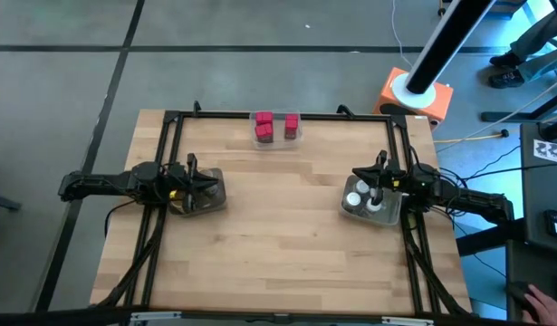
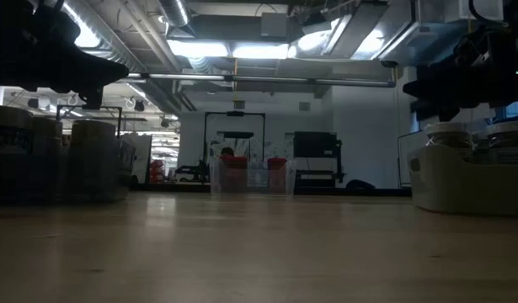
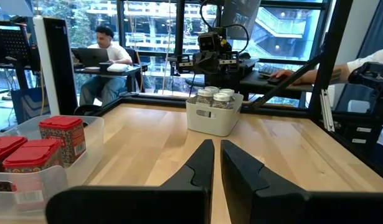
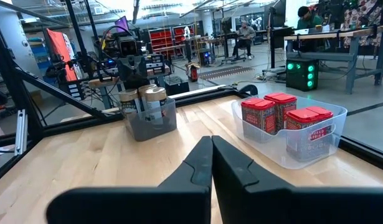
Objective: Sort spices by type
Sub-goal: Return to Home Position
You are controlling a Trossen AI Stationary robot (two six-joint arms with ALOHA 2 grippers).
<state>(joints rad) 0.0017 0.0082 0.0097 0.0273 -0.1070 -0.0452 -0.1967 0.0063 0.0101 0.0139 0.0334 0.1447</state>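
Left gripper (image 3: 216, 158) clenched empty over brown cylinders (image 4: 149, 99), right gripper (image 4: 211, 154) likewise over white-capped jars (image 1: 361, 200), red blocks (image 1: 276, 125) apart.

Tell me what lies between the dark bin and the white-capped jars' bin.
Nothing: the high view shows bare table between the dark bin and the jars' bin. The clear tray of red blocks sits farther back.

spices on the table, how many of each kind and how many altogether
red blocks: 3
tan-brown cylinders: 3
white-capped jars: 4
total: 10
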